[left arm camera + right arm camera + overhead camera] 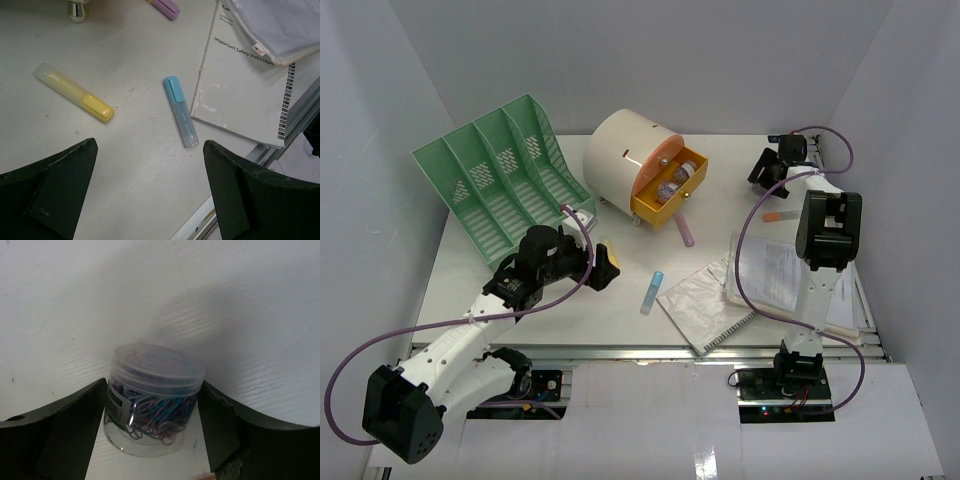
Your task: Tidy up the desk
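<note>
Desk (620, 320) lies flat and white below us. Our right gripper (153, 385) is closing on the jar of paper clips (156, 367) from both sides so it won't slip. Our left gripper (150, 145) hangs wide apart above the desk beside the blue marker (180, 112).

White back wall (670, 60), grey-white side walls; soft even light, faint shadows.
</note>
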Motion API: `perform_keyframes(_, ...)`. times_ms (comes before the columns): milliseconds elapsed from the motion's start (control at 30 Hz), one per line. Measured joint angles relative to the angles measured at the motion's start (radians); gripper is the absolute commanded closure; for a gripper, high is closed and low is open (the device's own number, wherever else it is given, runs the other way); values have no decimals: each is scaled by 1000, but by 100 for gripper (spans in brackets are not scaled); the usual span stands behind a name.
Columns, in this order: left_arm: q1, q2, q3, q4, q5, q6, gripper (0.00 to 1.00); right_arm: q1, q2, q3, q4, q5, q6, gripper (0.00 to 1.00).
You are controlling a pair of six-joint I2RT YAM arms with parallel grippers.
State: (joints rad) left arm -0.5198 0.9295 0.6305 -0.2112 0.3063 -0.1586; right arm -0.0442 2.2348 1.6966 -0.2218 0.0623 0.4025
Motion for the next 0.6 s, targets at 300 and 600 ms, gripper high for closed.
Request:
perform_keyframes(300,0,5,0,-6,-8,1,2,-18,1,-16,22,-47,4,75)
perform_keyframes(600,0,3,0,-6,-9,2,2,-7,-226,-276,118,-268,-161,79)
